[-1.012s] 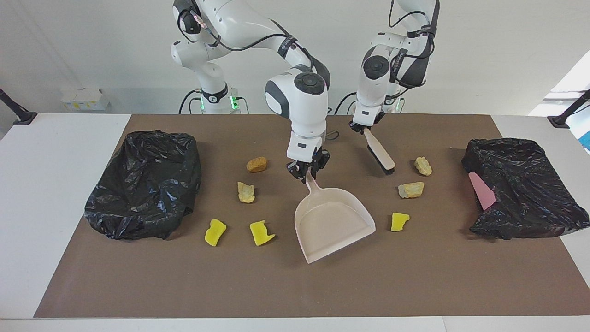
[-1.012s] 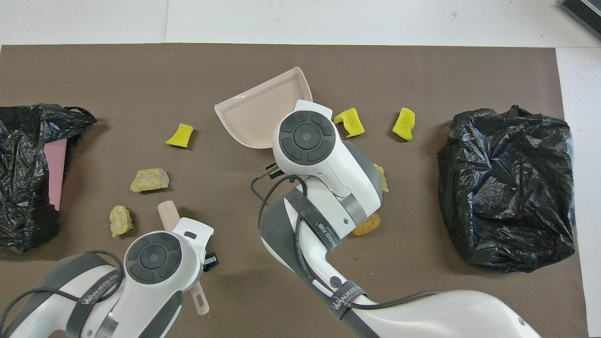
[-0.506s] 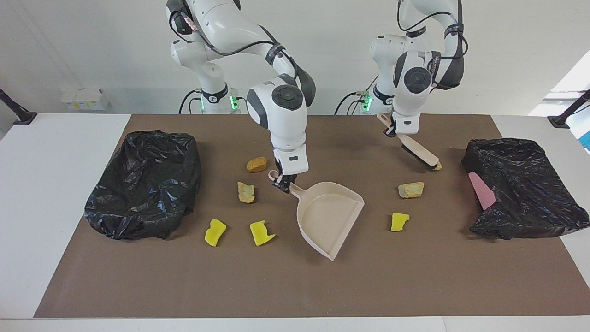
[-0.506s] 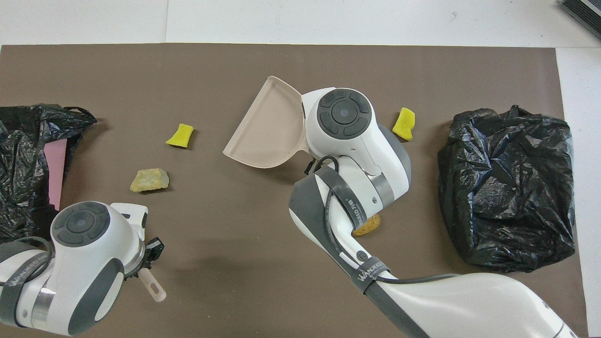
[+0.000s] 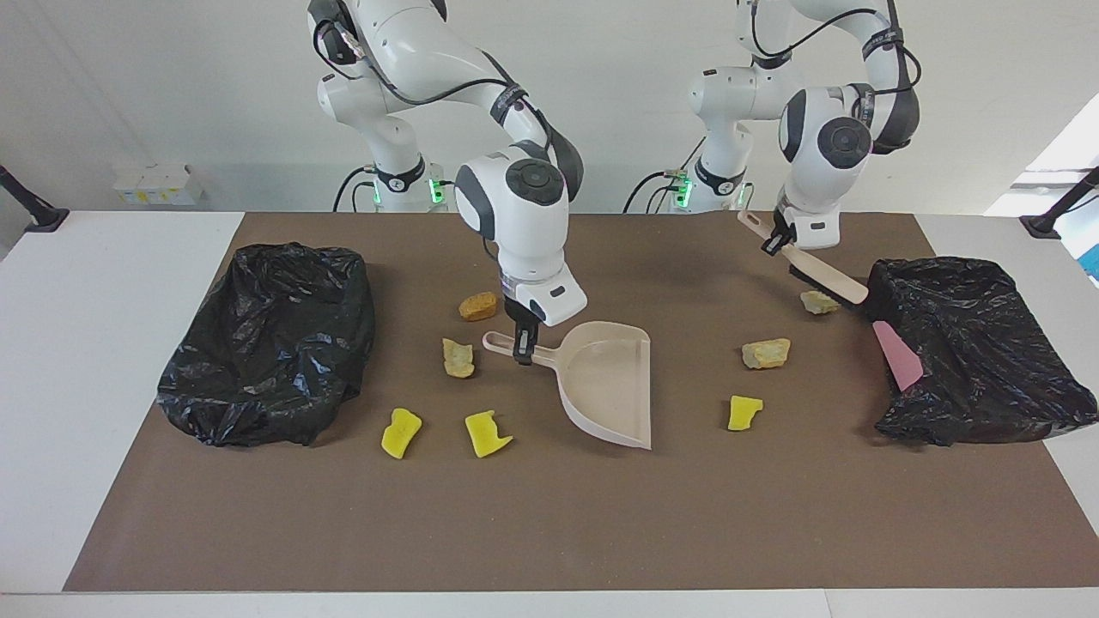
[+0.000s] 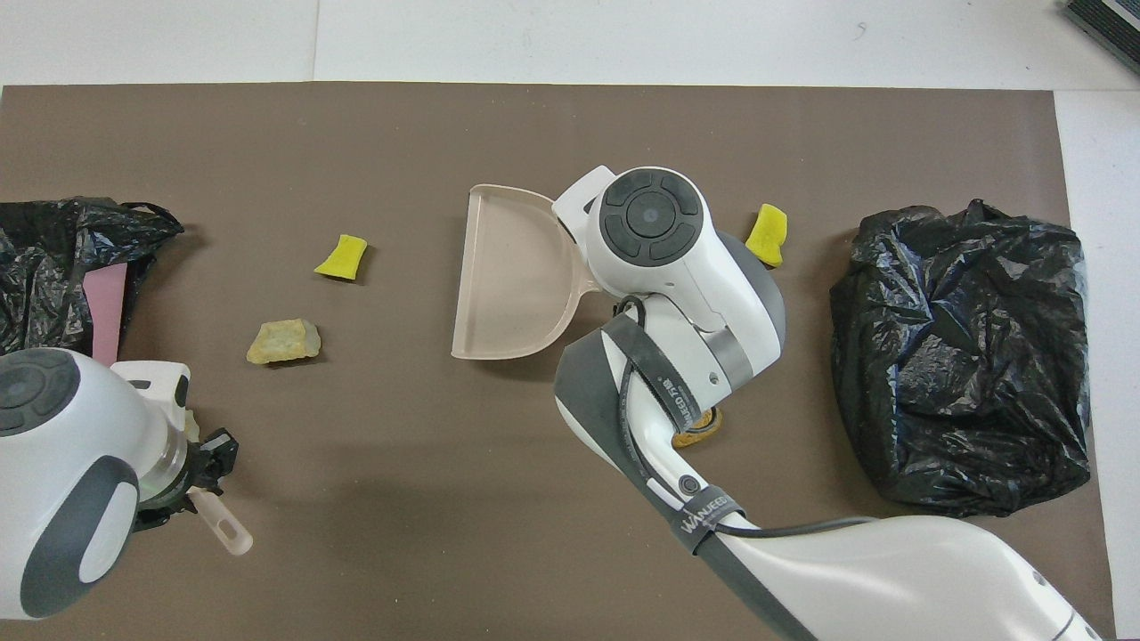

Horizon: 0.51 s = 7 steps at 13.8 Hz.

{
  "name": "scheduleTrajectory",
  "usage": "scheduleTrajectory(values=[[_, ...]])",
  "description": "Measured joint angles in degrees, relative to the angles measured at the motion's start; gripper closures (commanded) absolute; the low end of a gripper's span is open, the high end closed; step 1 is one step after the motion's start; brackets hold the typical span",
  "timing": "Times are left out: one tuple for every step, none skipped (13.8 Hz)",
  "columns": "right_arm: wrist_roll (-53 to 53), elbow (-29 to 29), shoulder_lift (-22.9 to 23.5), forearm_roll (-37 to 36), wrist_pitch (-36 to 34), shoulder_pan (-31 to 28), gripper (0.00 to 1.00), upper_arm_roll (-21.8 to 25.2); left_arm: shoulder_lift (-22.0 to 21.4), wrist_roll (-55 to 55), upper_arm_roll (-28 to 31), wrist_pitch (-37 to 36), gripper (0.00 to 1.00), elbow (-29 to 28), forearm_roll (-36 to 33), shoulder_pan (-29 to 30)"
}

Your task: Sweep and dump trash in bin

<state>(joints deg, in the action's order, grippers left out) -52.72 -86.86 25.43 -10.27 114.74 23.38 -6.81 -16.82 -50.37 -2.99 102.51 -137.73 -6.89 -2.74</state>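
Facing view. Item: dustpan [image 5: 608,386], pale beige, held above the brown mat [image 5: 549,532] mid-table. Change over the last second: the pan has swung from mouth-away-from-robots to mouth toward the left arm's end; long axis now runs along the table's length, handle toward the right arm's end. Right gripper [image 5: 523,348] clamped on the handle. Left gripper [image 5: 777,240] clenched on the hand brush [image 5: 826,276], carried out to the tan chunk [image 5: 818,301] just beside the black bin bag [image 5: 979,343] with the pink piece [image 5: 897,356]; bristles angled down near it. Reading: pan is set to receive; sweeping looks about to begin, nothing collected yet. Trash: seven chunks loose on the mat, three toward the left arm's end, four toward the right arm's.

Overhead view. Dustpan [image 6: 512,267] mouth faces the yellow chunk [image 6: 341,257] and tan chunk [image 6: 283,341]. Brush handle tip [image 6: 227,531] shows by the left arm; second bin bag [image 6: 962,356] at the right arm's end.
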Motion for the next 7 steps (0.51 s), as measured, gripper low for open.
scheduleTrajectory(values=[[-1.85,0.0,0.0,-0.14,-0.03,-0.08,1.0,0.0,-0.64,0.95,0.05,-0.13,1.0,-0.59,-0.03,1.34],[-3.51,-0.01,0.01,-0.17,-0.07,-0.16,1.0,0.0,-1.49,2.35,0.06,0.08,1.0,-1.81,-0.07,2.72],[-4.79,-0.02,0.03,-0.18,-0.11,-0.24,1.0,0.0,-2.75,4.33,0.07,0.72,1.0,-3.67,-0.11,4.45],[-5.47,-0.04,0.12,-0.18,-0.14,-0.34,1.0,0.0,-4.18,6.47,0.09,1.96,1.0,-5.78,-0.12,6.48],[-6.08,-0.06,0.34,-0.19,-0.15,-0.37,1.0,0.0,-5.45,8.27,0.15,3.11,1.0,-7.47,-0.06,8.11],[-6.87,-0.09,0.72,-0.28,-0.16,-0.32,1.0,-0.06,-6.42,9.29,0.18,4.22,1.0,-8.64,-0.06,8.86],[-7.5,-0.13,1.13,-0.62,-0.16,-0.15,1.0,-0.12,-6.82,9.61,0.08,5.77,1.0,-9.48,-0.06,8.91]])
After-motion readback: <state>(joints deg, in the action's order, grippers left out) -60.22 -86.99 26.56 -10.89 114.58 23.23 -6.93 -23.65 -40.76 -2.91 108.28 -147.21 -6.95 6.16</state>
